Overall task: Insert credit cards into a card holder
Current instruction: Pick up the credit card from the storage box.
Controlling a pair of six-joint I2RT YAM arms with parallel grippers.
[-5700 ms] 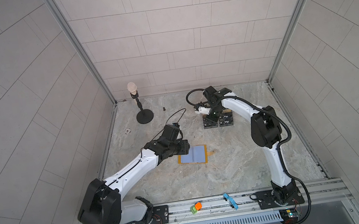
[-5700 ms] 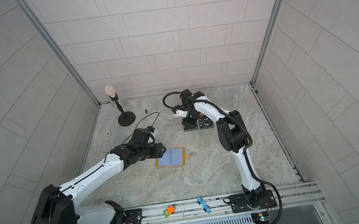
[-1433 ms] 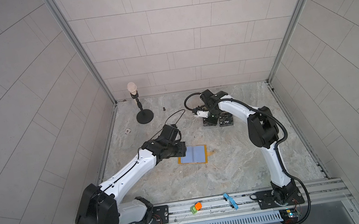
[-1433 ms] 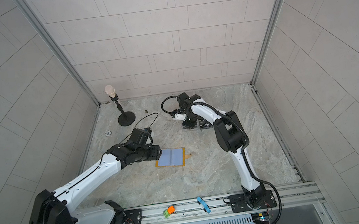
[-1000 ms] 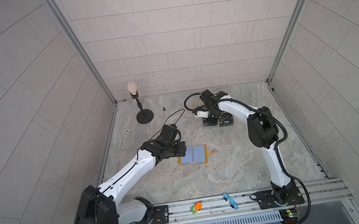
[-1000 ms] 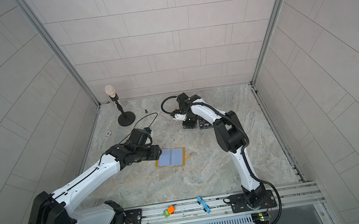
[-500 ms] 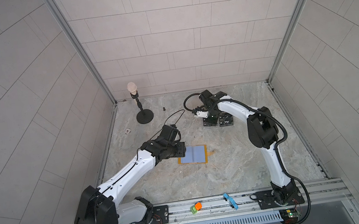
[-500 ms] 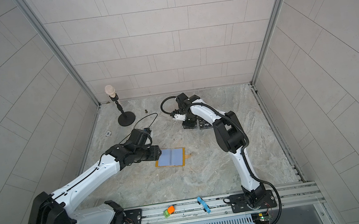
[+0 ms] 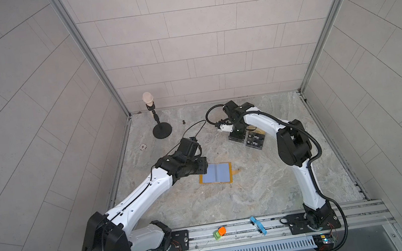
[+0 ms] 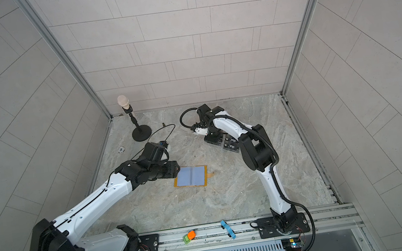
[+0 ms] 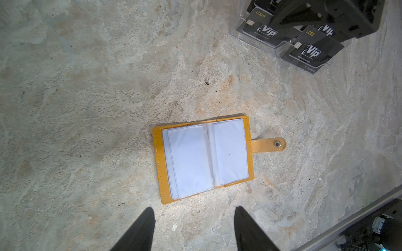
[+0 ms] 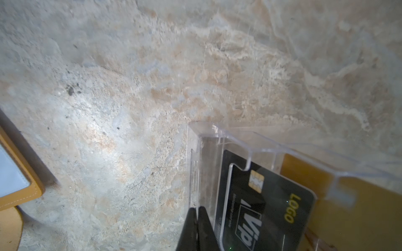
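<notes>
Cards [image 11: 313,52] stand in a clear rack [image 12: 195,139], edges up for pinching; right pincer [image 12: 196,211] is closed at its wall, grip unclear. Wallet [image 11: 204,156] lies open for loading; left pincer [image 11: 194,208] hovers spread, empty.

**Stock on view, by kind**

- Robot arms: two, the left arm [image 9: 145,191] and the right arm [image 9: 265,123].
- Grippers: two, the left gripper [image 11: 193,208] and the right gripper [image 12: 196,208].
- Card holder [image 11: 204,156]: one, at frame centre in both top views. It has two facing sleeve pages and one snap tab [image 11: 268,144].
- Credit cards [image 11: 268,32]: three show "Vip" lettering in the left wrist view. Others are partly hidden, so the total cannot be told.
- Gold card [image 12: 352,208]: one seen.
- Clear acrylic stand [image 12: 195,152]: two front pockets. Whether it is one unit or two cannot be told.
- Microphone stand [image 9: 162,131]: one, upper left of the table.
- White round token [image 9: 142,146]: one.
- Small dark piece [image 9: 183,121]: one.
- Orange-and-green block [image 9: 219,232]: one, lower centre.
- Blue clip [image 9: 258,225]: one.
</notes>
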